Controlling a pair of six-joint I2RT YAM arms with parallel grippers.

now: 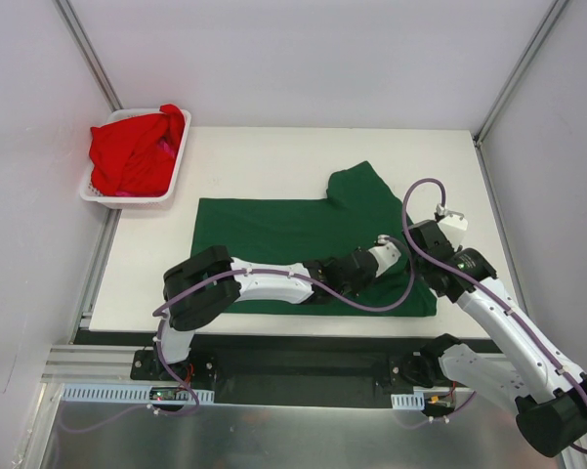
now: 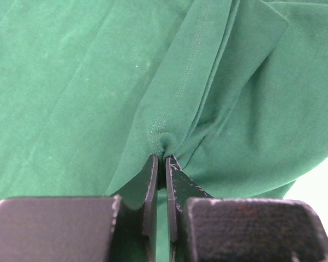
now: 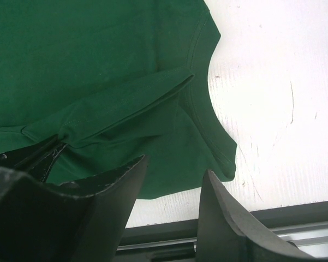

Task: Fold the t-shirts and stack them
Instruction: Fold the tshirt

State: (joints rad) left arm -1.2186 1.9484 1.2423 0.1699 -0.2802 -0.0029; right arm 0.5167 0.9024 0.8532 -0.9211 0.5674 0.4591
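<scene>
Top external view: green t-shirt (image 1: 273,230) lies spread across the middle of the table (image 1: 273,156), mostly flat, one sleeve poking toward the far side on the right, the near right part rumpled under the arms. Left gripper (image 2: 164,159) is reached across to that right part, fingers closed tight on a small pinch of green cloth, with seamed folds fanning up from the pinch. Right gripper (image 3: 177,165) hangs over the shirt's near right edge, fingers about half apart with nothing between them; they are clear of the cloth. Judgement: the first fold of the green shirt is in hand, early in the task, with nothing stacked yet. The next move calls for the left gripper to open and let go of the cloth, while the right gripper stays still; a one-sided pull would likely drag and bunch the whole shirt. White slotted basket (image 1: 98,191) sits at the far left corner, well apart from the green shirt, holding red t-shirts (image 1: 132,151) heaped loosely and spilling over the rim, unfolded. Their number is not clear.
</scene>
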